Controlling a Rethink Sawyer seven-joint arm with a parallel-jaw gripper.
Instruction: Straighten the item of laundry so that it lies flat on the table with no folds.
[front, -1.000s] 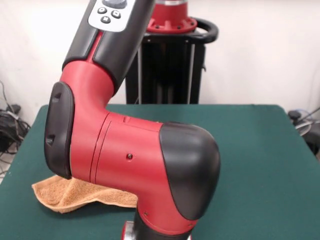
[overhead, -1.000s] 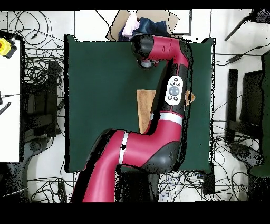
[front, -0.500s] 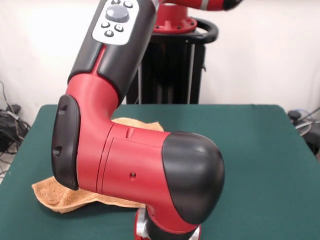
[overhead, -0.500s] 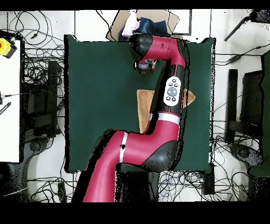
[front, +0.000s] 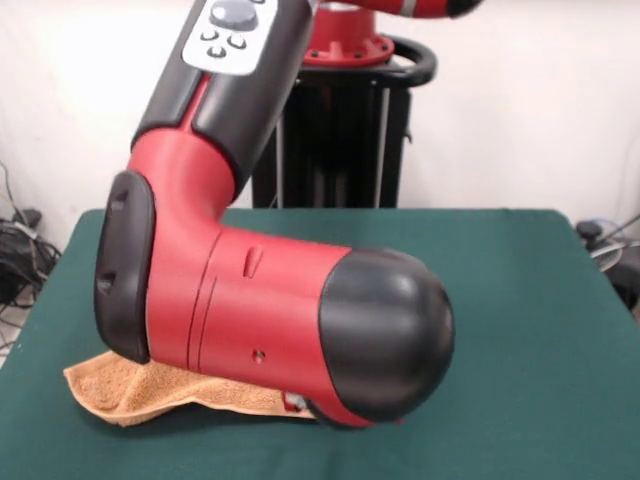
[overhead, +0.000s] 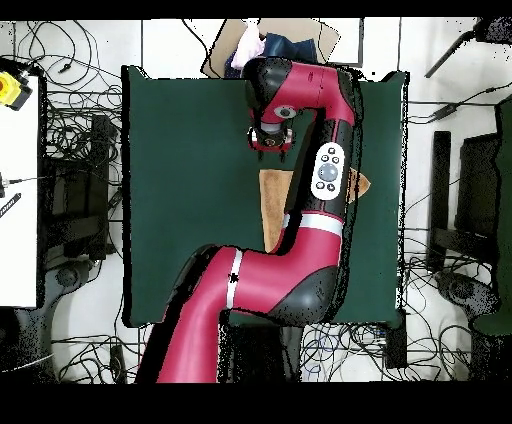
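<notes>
A white wall stands behind the table (front: 520, 300), whose dark green cloth covers a broad rectangle; in the overhead view, tangled cables lie on the floor around it. The orange-tan towel (front: 130, 385) lies on the table, mostly covered by the red and black arm (front: 270, 300). In the front view only a rumpled strip shows below the arm's elbow, with a fold along its near edge. From above, the towel (overhead: 275, 205) shows as a tall strip on one side of the forearm and a small corner on the other side. The end effector (overhead: 271, 143) hangs over the green cloth just beyond the towel's edge, pointing down. Its fingers are apart, as can be told from the overhead view.
</notes>
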